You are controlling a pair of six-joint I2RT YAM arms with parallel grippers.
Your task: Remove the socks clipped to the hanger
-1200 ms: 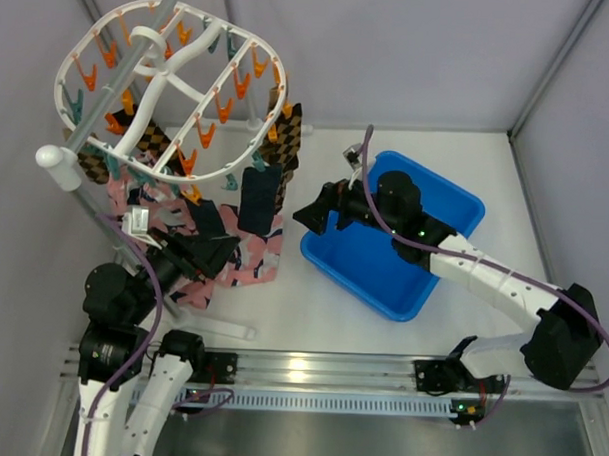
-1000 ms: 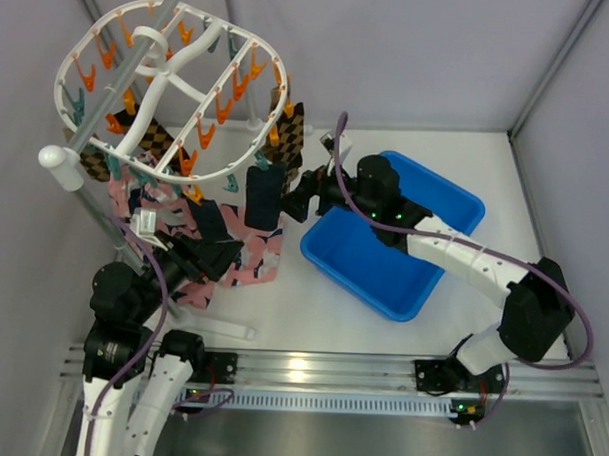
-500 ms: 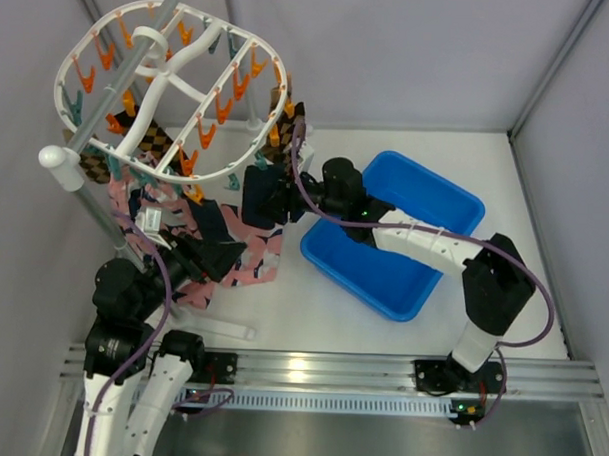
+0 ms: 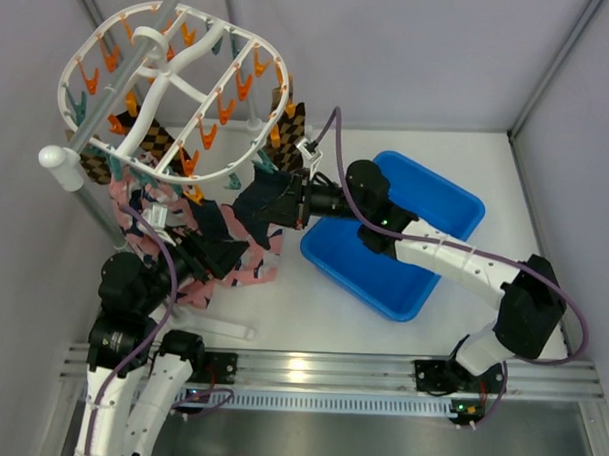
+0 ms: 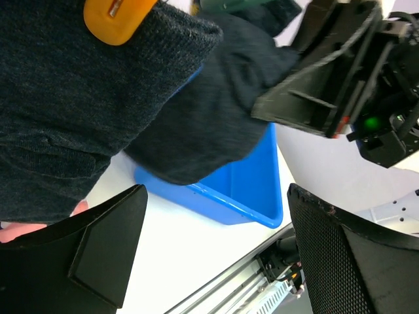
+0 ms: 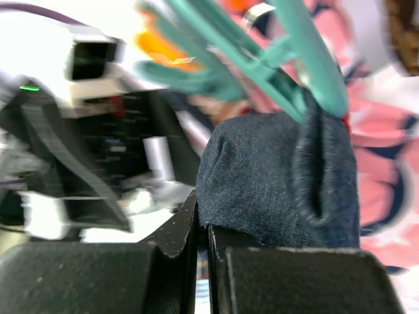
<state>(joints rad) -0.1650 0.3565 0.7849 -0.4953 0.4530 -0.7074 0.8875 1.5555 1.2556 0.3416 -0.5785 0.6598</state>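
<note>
The white oval hanger (image 4: 146,122) hangs at the back left with orange and teal clips. Checkered socks (image 4: 289,127), pink socks (image 4: 251,271) and navy socks hang from it. My right gripper (image 4: 291,204) is shut on the lower edge of a navy sock (image 4: 263,201) and holds it stretched toward the right. The right wrist view shows that navy sock (image 6: 275,176) still pinched above by a teal clip (image 6: 288,78), with my right gripper (image 6: 203,242) clamped on its edge. My left gripper (image 4: 220,253) is open below another navy sock (image 5: 65,98) on an orange clip (image 5: 114,16).
A blue bin (image 4: 373,265) sits right of the hanger, under the right arm. The grey pole with its white end cap (image 4: 57,164) carries the hanger at the left. The aluminium rail (image 4: 310,368) runs along the near edge. Both arms are close together under the rack.
My right arm swung left from over the blue bin to the hanging navy sock, shut its jaws on it, and has drawn it taut to the right. The left gripper stayed open.
</note>
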